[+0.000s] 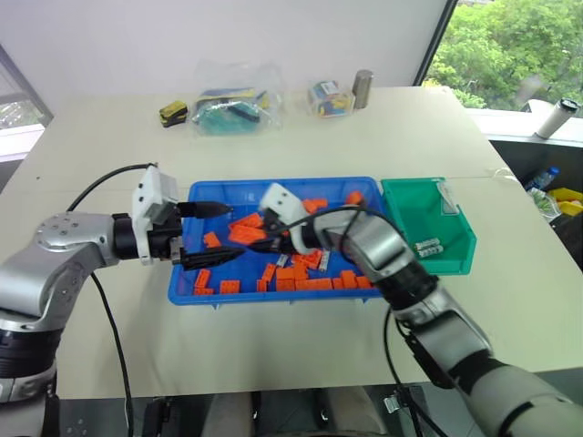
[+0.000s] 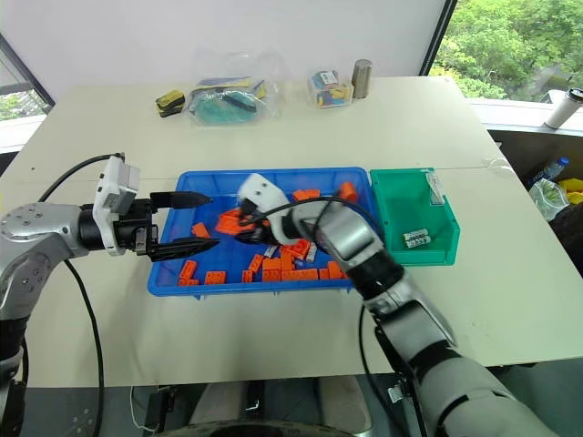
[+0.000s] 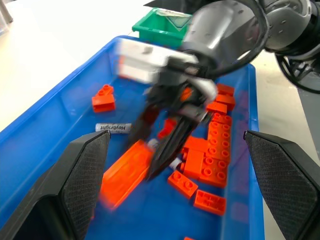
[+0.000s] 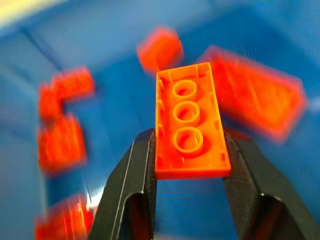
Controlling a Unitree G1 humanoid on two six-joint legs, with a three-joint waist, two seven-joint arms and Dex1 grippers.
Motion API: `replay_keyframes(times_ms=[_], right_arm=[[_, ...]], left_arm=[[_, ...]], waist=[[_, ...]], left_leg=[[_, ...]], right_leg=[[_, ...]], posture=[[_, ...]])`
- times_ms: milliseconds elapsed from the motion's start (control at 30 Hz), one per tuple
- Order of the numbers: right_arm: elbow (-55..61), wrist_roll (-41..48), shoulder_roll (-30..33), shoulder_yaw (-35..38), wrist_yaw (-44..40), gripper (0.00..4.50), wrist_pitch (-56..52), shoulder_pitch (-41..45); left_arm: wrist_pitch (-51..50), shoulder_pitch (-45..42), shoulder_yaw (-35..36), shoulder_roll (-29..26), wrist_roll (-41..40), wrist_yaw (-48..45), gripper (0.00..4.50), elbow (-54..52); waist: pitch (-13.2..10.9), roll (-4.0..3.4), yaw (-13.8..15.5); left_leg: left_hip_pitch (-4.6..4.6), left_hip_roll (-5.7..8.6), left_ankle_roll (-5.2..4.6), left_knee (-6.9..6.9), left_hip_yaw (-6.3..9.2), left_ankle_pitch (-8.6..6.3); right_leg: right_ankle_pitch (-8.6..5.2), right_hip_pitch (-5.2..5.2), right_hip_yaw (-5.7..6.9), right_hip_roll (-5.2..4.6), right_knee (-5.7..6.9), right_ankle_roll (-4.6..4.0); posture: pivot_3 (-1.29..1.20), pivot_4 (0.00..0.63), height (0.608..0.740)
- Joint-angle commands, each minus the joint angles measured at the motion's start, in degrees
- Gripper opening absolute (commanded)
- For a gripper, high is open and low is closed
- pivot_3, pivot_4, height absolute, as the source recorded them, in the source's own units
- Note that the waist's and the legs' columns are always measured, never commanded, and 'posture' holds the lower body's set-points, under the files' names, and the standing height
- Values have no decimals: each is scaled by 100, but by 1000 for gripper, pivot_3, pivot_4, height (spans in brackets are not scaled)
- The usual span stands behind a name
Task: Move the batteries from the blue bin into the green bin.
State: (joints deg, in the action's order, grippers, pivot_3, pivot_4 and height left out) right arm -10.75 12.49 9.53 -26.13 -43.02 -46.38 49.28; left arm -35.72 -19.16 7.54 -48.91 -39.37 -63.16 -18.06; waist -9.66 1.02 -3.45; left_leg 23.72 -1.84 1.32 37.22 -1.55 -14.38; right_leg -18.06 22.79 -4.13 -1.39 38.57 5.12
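Observation:
The blue bin (image 1: 273, 183) lies mid-table, strewn with orange bricks (image 1: 310, 283). A labelled battery (image 3: 114, 128) lies on its floor near the middle. My right gripper (image 1: 262, 242) reaches into the bin's middle and is shut on an orange brick (image 4: 190, 125), held lengthwise between the pads. My left gripper (image 1: 219, 232) hovers over the bin's left part, open and holding nothing. The green bin (image 1: 451, 264) stands against the blue bin's right end, with two batteries (image 1: 428, 246) lying inside it.
At the back of the table lie plastic bags of items (image 1: 232, 109), a yellow-black object (image 1: 173, 112) and an upright metal cylinder (image 1: 363, 88). A white bottle (image 1: 556, 118) stands beyond the table's right edge.

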Motion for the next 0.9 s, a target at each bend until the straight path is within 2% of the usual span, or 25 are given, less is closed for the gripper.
replay_keyframes(times_ms=[33,133,200,300,400,533,700,900], right_arm=[[-638,-243,-384,-80,12,2608,546,293],[-1054,-501,-606,-203,-52,4034,947,500],[-971,-610,-478,-316,-390,4034,1100,620],[-655,-730,51,-428,-1061,4034,1362,719],[-329,-845,858,-628,-2082,4034,1914,778],[-371,-1121,1550,-870,-2995,4034,2743,803],[-913,-1478,1657,-876,-3216,4034,3615,799],[-1496,-1751,1413,-713,-2933,4034,4188,841]], left_arm=[[-24,-47,58,7,-95,56,4500,-199],[-49,-45,43,30,-104,86,4500,-250],[-67,-41,48,44,-115,105,4500,-271],[-89,-14,67,56,-130,117,4500,-316],[-79,17,71,45,-125,82,4500,-342],[-98,0,84,50,-153,73,4500,-355],[-98,2,74,67,-176,75,4500,-381],[-125,107,177,19,-237,119,4500,-432]], waist=[[0,1,6],[1,4,1],[1,4,-1],[1,4,-3],[1,4,15],[0,4,2],[0,4,-67],[-1,5,-54]], left_leg=[[0,1,0,-1,0,0],[0,4,0,2,-2,0],[0,6,0,3,-2,0],[0,4,0,1,0,0],[0,5,0,0,1,0],[0,5,0,1,1,0],[-3,-2,0,-4,1,0],[-4,2,0,4,0,0]], right_leg=[[0,0,0,-3,-1,0],[0,-3,2,-9,-2,0],[0,-2,2,-10,-1,0],[0,-1,3,-9,-1,0],[0,-2,5,-11,-3,0],[0,-4,6,-10,-6,0],[0,0,3,-1,0,0],[0,-6,3,-8,0,0]], posture=[[0,150,740],[0,150,740],[0,150,740],[0,150,740],[0,150,740],[0,150,740],[0,150,740],[0,150,740]])
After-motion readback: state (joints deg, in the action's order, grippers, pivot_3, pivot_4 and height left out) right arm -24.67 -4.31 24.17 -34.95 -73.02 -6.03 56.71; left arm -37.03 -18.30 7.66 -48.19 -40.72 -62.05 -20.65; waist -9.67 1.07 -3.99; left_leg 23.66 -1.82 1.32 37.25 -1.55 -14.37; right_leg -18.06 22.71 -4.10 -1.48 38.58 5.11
